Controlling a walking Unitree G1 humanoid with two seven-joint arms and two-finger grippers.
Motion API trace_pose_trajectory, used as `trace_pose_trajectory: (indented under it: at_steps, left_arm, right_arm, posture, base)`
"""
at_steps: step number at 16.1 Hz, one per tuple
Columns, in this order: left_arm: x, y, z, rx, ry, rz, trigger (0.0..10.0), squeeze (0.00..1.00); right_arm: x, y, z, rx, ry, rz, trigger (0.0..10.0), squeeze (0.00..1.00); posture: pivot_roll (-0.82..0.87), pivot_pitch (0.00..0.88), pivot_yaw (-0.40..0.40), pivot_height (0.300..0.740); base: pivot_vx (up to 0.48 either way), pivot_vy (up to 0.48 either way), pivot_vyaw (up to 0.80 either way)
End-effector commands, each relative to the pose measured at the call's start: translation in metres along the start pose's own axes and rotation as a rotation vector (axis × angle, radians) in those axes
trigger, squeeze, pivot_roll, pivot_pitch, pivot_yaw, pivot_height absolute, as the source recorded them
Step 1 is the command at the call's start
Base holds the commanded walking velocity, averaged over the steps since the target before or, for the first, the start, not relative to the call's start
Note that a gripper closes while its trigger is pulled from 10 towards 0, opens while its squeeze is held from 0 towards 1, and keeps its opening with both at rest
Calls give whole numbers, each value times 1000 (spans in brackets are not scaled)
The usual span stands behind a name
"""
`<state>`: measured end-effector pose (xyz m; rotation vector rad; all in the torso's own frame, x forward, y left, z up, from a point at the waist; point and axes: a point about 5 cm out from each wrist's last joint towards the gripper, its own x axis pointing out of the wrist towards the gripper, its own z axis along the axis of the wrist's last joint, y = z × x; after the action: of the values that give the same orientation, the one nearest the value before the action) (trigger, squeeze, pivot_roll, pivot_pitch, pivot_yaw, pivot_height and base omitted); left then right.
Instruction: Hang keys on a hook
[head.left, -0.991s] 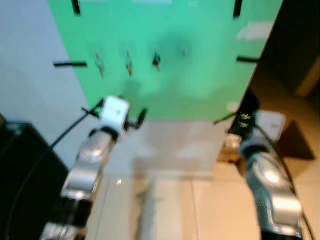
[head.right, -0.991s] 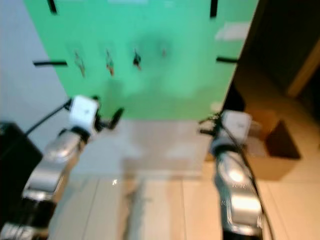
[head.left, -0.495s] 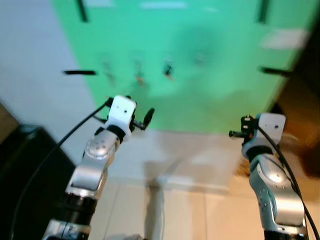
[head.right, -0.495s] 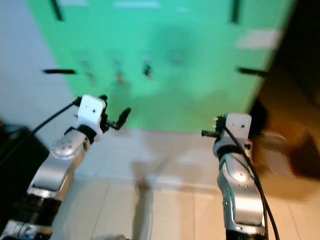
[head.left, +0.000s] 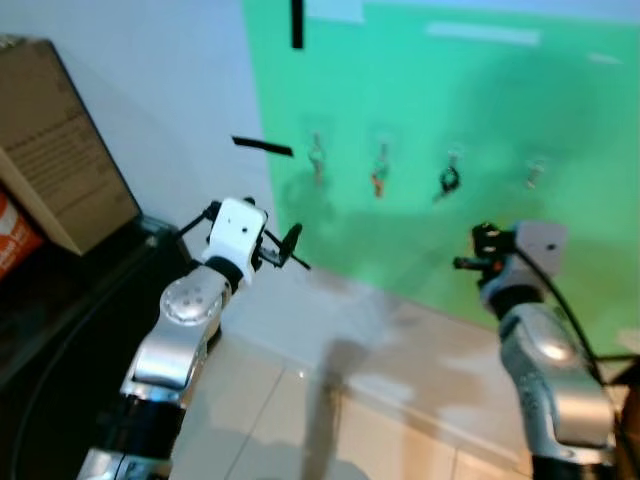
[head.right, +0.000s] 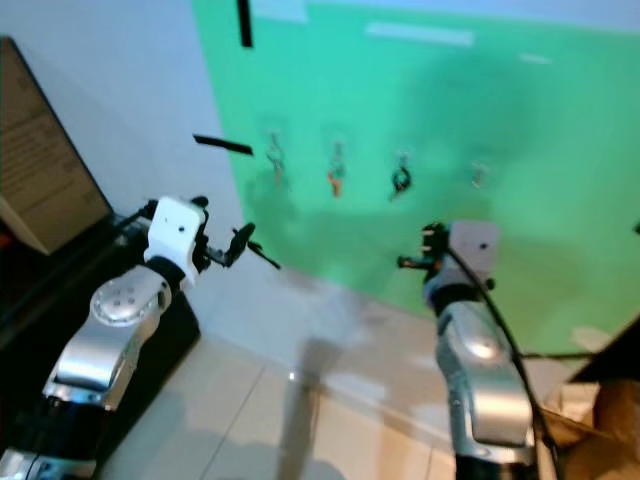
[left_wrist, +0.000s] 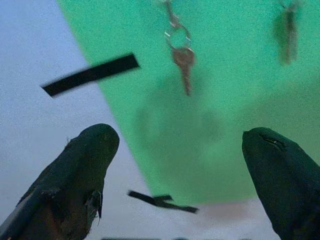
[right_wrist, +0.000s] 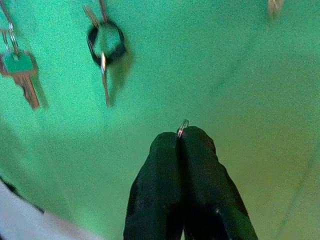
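At far left a cardboard box sits on a dark cabinet, the box barely visible half a second ago: the head camera has swung, so the green board now fills the upper right and slants across the frame. The left gripper is raised toward the board's left edge, its fingers spread wide with nothing between them. Its wrist view shows what the blurred head views do not: a silver key on a ring hanging from the leftmost hook, beside a strip of black tape.

Moving right, the head views show four hooks in a row; an orange-tagged key and a dark ring hang on the middle two, while the rightmost hook looks bare.

The right gripper is held up in front of the board below that row. Its wrist view shows its fingers pressed together, with a small silver key ring peeking out at the tips; the rest of the keys is hidden. Beyond it hang a green-headed key and the dark ring.
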<state>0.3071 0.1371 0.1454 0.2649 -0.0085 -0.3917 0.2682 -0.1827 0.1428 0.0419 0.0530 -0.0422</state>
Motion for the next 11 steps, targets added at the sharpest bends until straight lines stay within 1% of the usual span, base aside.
trace_pose_trajectory:
  at_steps: [1, 5, 7, 9, 10, 11]
  left_arm:
    - [-1, 3, 0, 8, 2, 2, 10000, 47]
    - [-1, 0, 2, 13, -10, -14, 10000, 59]
    - [-1, -2, 3, 17, -12, -21, 10000, 59]
    - [-1, -4, 2, 18, -12, -29, 10000, 59]
    - [-1, -4, 2, 18, -12, -30, 10000, 59]
    - [-1, -4, 2, 20, -13, -34, 10000, 59]
  right_arm:
    - [-2, 4, 2, 21, -10, 25, 10000, 0]
    - [-2, 1, 4, 32, -18, 15, 10000, 0]
    - [-2, 3, 6, 46, -29, 19, 10000, 0]
    - [-1, 8, 11, 9, -44, 54, 10000, 0]
    - [-1, 9, 11, 5, -45, 55, 10000, 0]
    - [0, 9, 12, 8, -46, 54, 10000, 0]
  posture:
    - [-62, 0, 51, 740]
    - [-71, 0, 56, 740]
    - [-69, 0, 54, 740]
    - [-64, 0, 49, 740]
    - [-63, 0, 48, 740]
    - [-59, 0, 46, 740]
  base:
    - [0, 0, 0]
    - [0, 0, 0]
    - [0, -293, 0]
    - [0, -403, 0]
    - [0, -416, 0]
    - [0, -416, 400]
